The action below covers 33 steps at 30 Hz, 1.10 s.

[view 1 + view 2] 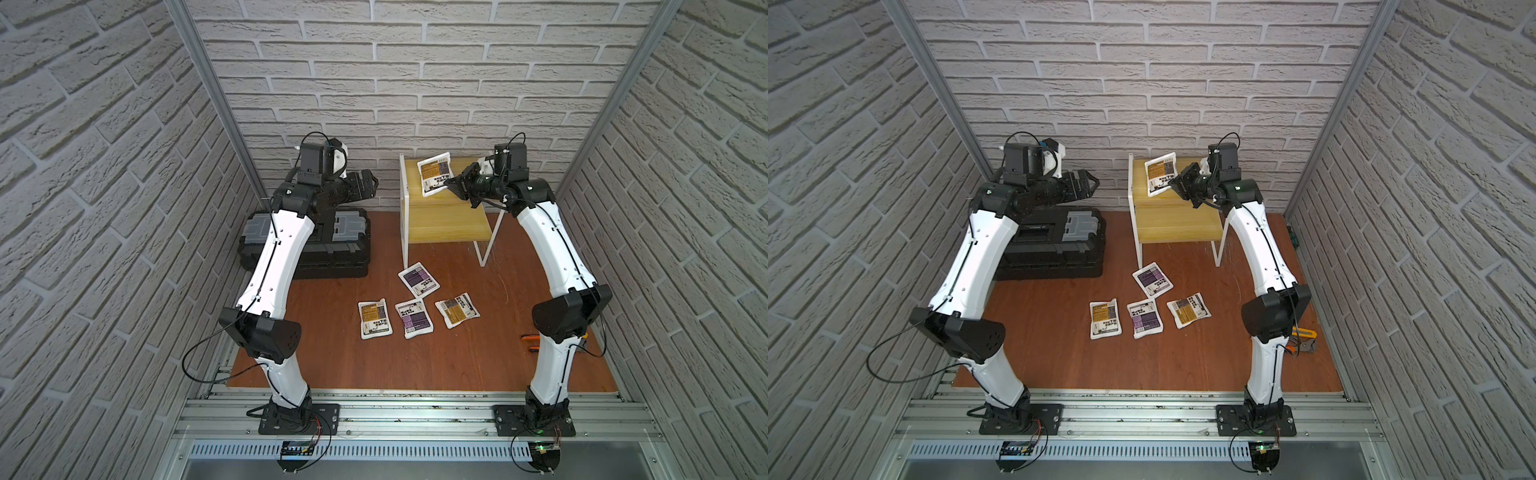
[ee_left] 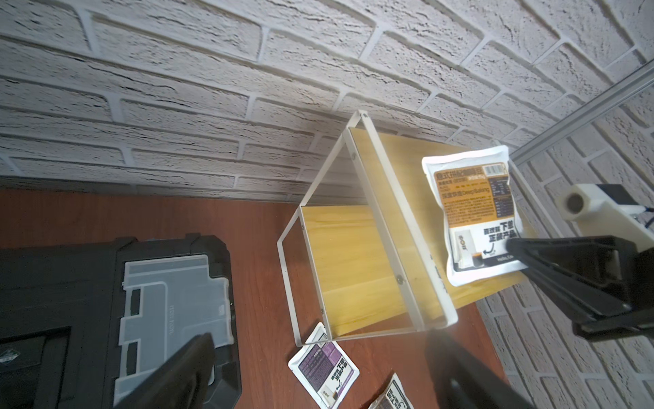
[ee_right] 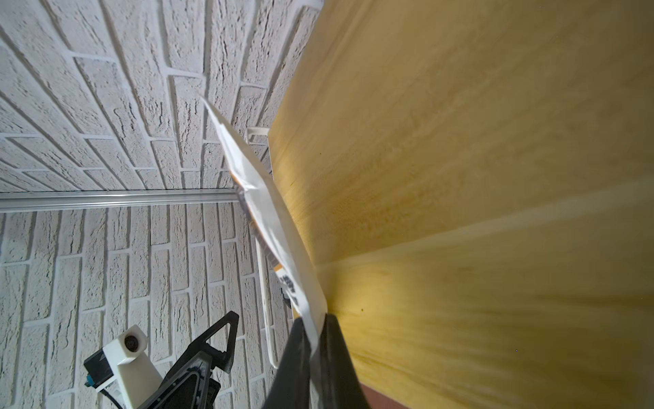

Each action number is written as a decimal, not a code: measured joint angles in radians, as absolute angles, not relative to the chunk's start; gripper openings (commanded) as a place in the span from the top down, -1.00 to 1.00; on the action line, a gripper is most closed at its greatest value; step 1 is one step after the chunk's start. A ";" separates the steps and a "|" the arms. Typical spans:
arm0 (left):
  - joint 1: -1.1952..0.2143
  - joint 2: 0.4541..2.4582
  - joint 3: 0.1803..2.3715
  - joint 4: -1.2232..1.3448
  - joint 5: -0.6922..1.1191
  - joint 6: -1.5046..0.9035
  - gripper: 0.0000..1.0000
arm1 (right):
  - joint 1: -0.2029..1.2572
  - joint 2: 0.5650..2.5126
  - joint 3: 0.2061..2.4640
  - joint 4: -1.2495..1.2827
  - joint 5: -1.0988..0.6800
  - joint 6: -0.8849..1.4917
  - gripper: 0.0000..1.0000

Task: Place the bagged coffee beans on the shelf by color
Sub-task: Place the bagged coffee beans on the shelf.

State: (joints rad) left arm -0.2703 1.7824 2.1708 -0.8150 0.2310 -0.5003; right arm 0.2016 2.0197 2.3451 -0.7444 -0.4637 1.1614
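1. Right gripper (image 3: 314,320): jaws pinched on the edge of an orange-label pouch (image 3: 267,212). The right wrist view shows it edge-on; we read its label in the left wrist view and both top views.
2. It sits tilted over the shelf's (image 1: 402,216) top board; contact we cannot tell.
3. Left gripper (image 1: 372,186): spread wide, holding nothing, above the black toolbox (image 1: 332,253).
4. Four pouches (image 1: 413,318) lie on the table (image 1: 332,365), below the right gripper: two purple, two orange.

The left arm (image 1: 274,249) covered part of the black plastic toolbox (image 1: 340,249) in both top views; the right arm (image 1: 555,253) hid most of an orange-handled tool (image 1: 530,343) in a top view. The white orange-labelled pouch (image 3: 269,219) showed edge-on in the right wrist view, label mostly unseen there. The left gripper (image 2: 318,340) had blurred, cropped dark fingers (image 2: 184,368).
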 measured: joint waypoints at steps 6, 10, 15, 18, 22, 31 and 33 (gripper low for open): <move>-0.270 1.782 2.140 -0.815 0.231 -0.499 -0.98 | 0.231 2.061 2.385 -0.733 -0.455 1.190 0.92; -0.270 1.782 2.122 -0.811 0.231 -0.499 -0.97 | 0.240 2.085 2.402 -0.729 -0.451 1.207 0.78; -0.271 1.782 2.108 -0.808 0.231 -0.498 -0.97 | 0.244 2.106 2.418 -0.715 -0.453 1.211 0.06; -0.271 1.782 2.106 -0.808 0.230 -0.498 -0.97 | 0.246 2.107 2.442 -0.718 -0.438 1.196 -0.23; -0.273 1.781 2.105 -0.807 0.230 -0.498 -0.97 | 0.246 2.107 2.464 -0.737 -0.418 1.166 -0.38; -0.277 1.781 2.098 -0.807 0.231 -0.494 -0.97 | 0.246 2.105 2.474 -0.754 -0.359 1.076 -0.40; -0.278 1.781 2.098 -0.807 0.231 -0.493 -0.97 | 0.246 2.104 2.479 -0.763 -0.338 1.052 -0.40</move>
